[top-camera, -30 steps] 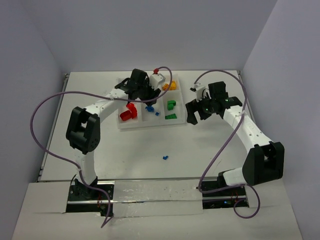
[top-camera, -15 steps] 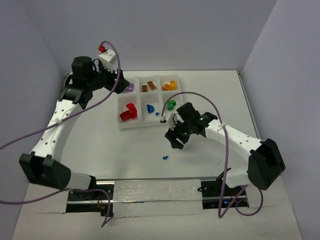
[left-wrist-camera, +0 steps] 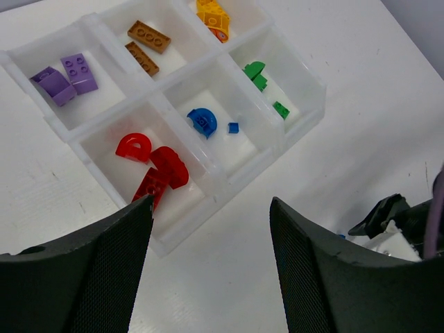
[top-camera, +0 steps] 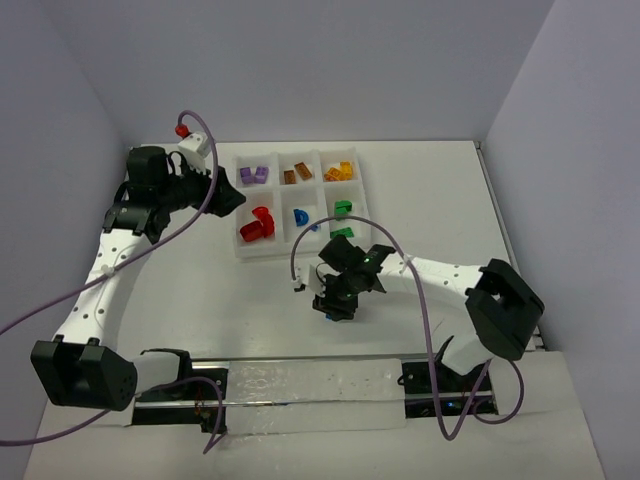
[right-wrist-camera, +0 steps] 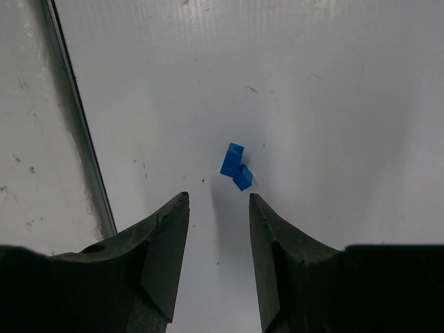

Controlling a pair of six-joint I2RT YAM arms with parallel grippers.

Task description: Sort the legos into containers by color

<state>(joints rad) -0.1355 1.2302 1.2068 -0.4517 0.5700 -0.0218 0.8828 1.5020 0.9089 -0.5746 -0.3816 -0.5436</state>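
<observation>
My right tool point(right-wrist-camera: 218, 200) is spread and empty over the desk point(right-wrist-camera: 333, 104), blue lego point(right-wrist-camera: 236, 167) just ahead at 12 o'clock, long axis 11-to-5, left tool point(left-wrist-camera: 210, 206) well away.

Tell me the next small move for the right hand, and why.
Probably ease the right hand slightly forward and down, then close. It is open and empty, and the loose blue lego lies on the table just ahead of the gap, not yet between the jaws.
</observation>
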